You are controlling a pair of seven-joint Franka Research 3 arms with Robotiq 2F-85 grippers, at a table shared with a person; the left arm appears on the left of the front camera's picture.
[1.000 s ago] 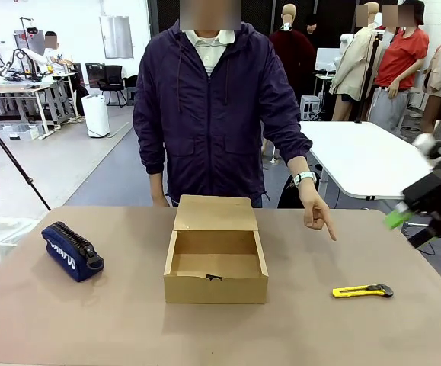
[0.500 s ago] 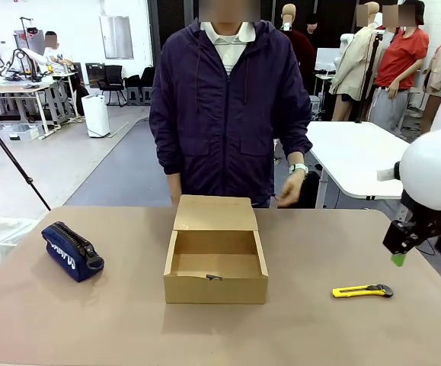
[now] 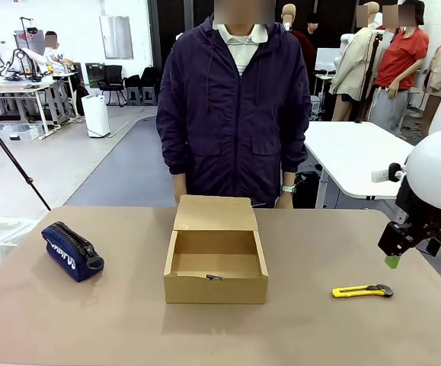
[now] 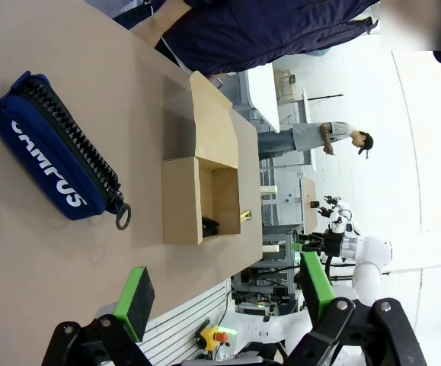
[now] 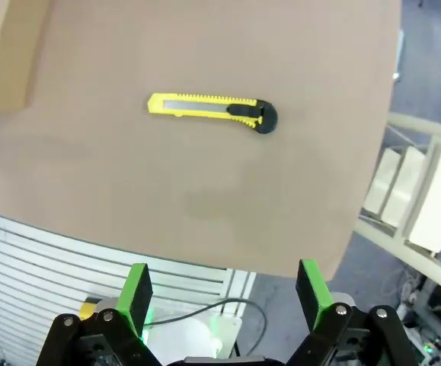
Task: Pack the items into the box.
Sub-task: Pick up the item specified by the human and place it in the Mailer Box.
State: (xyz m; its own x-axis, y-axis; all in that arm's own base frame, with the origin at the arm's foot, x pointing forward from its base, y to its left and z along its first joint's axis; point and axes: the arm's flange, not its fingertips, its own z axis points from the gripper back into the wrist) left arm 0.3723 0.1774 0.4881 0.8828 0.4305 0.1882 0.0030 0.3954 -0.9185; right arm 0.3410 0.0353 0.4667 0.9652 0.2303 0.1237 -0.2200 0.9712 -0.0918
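The tan cardboard box [image 3: 215,288] stands open at the table's middle, its flap lid folded back toward the person. A small black gadget [image 3: 214,277] lies inside against the front wall, also seen in the left wrist view [image 4: 209,225]. The yellow-and-black utility knife [image 3: 362,291] lies flat on the table right of the box. My right gripper [image 3: 394,258] hangs open, pointing down, above and slightly right of the knife [image 5: 212,108], with nothing between its fingers [image 5: 224,296]. My left gripper [image 4: 226,293] is open and empty, far back from the box [image 4: 182,200].
A navy zip pouch [image 3: 71,251] lies at the table's left, nearest my left gripper [image 4: 56,164]. A person stands behind the box with arms down. The table's right edge [image 5: 372,152] runs close past the knife. Bare tabletop lies between box and knife.
The person pulled back the hand that pointed toward the knife and straightened up. My right arm swung in from the right and turned its gripper downward above the knife.
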